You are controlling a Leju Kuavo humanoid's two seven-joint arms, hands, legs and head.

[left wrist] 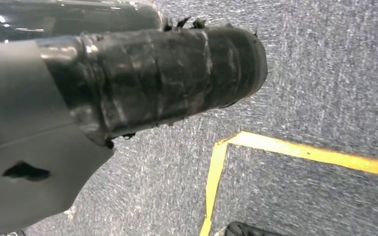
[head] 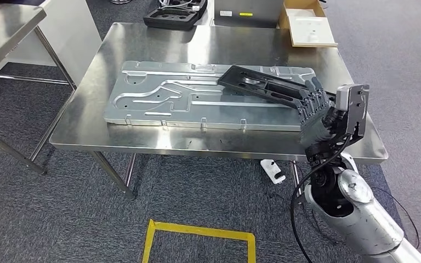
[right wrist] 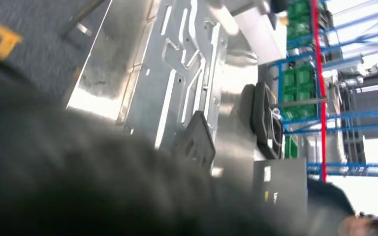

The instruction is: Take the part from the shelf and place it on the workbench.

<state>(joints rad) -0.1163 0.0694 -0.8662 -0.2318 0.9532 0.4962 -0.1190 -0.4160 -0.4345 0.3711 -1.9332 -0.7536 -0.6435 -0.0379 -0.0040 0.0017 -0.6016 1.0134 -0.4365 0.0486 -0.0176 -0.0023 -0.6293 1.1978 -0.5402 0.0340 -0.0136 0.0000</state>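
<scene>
In the head view my right hand [head: 317,111] is at the near end of a long black part [head: 263,85]. The part's far end lies over a large stamped metal panel [head: 170,96] on the steel workbench [head: 142,44]. The hand is over the workbench's right front area, fingers straight and open against the part. The right wrist view shows the black part [right wrist: 197,140] sticking out past my blurred dark right hand [right wrist: 78,191], above the metal panel [right wrist: 177,78]. In the left wrist view my taped left hand [left wrist: 162,73] hangs over carpet; its fingers cannot be made out.
A black tray [head: 174,15] and an open cardboard box [head: 307,24] sit at the workbench's far edge. A second steel table [head: 5,27] stands at the left. Yellow floor tape [head: 197,233] marks the carpet in front. Blue racks [right wrist: 320,88] stand beyond.
</scene>
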